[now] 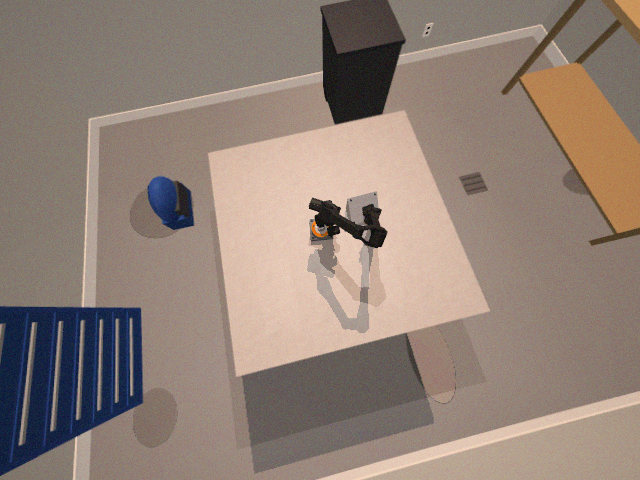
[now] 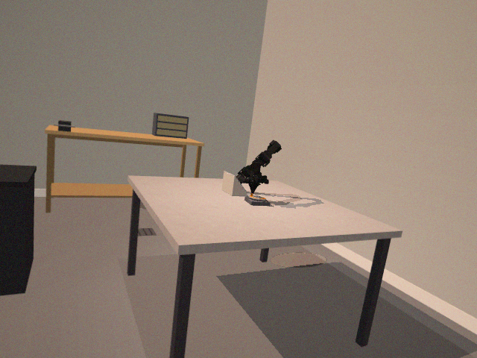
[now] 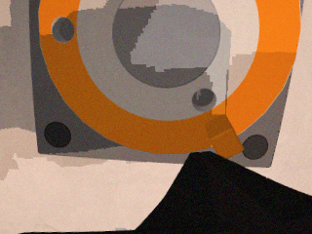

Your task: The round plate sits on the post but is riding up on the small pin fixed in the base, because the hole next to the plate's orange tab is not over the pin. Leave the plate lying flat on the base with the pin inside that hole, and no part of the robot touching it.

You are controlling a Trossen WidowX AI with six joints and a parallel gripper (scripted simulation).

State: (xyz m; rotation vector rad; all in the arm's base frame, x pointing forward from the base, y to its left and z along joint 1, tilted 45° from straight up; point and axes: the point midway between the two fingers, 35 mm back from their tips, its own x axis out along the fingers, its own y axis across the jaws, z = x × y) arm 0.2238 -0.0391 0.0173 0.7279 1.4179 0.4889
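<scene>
In the wrist view the plate (image 3: 163, 136) and base (image 3: 39, 111) run off the top edge; the black gripper (image 3: 214, 221) hides the near desk (image 3: 78, 195).

Tall black cabinet (image 1: 360, 56) seen beyond pale square table (image 1: 289, 289). Blue ribbed container (image 1: 62, 372) placed on floor, near corner. Orange wooden shelf unit (image 2: 115, 136) set against wall; blue rounded object (image 1: 168, 200) left of table.
</scene>
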